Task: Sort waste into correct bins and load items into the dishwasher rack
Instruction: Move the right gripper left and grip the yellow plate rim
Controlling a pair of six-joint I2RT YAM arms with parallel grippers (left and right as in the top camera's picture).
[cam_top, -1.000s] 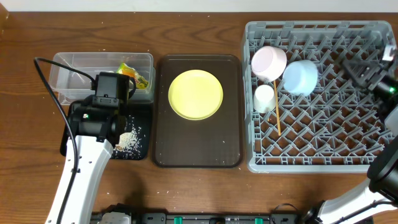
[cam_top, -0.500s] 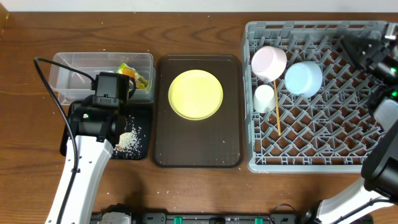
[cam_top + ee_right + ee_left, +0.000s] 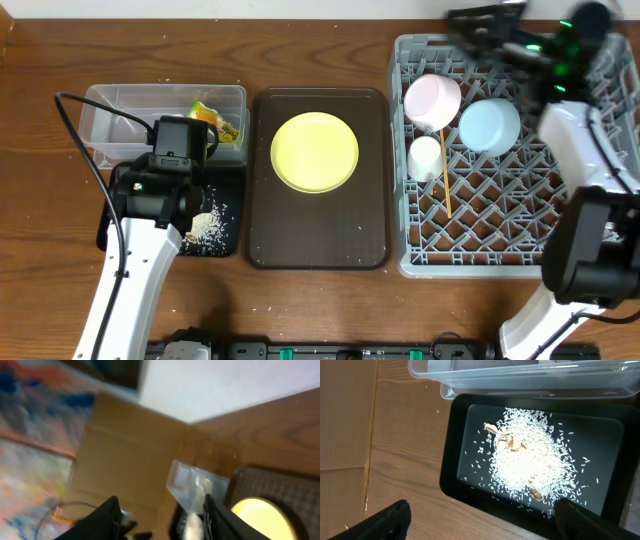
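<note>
Right gripper has swung from the rack's right side to above its back-left corner, jaws parted, empty. Blue bowl released in rack. Yellow plate on tray next. Left gripper idle, jaws spread over rice.

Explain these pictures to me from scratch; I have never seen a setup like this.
Two robot arms work at a wooden table. One picture looks straight down; the other two come from cameras on each arm's wrist. The left gripper hangs open and empty over a black tray of spilled rice, beside a clear tub with a snack wrapper. The right gripper holds nothing; its picture is blurred. A yellow plate sits on a brown tray. The grey rack holds a pale pink bowl, blue bowl, small cup and chopsticks.
</note>
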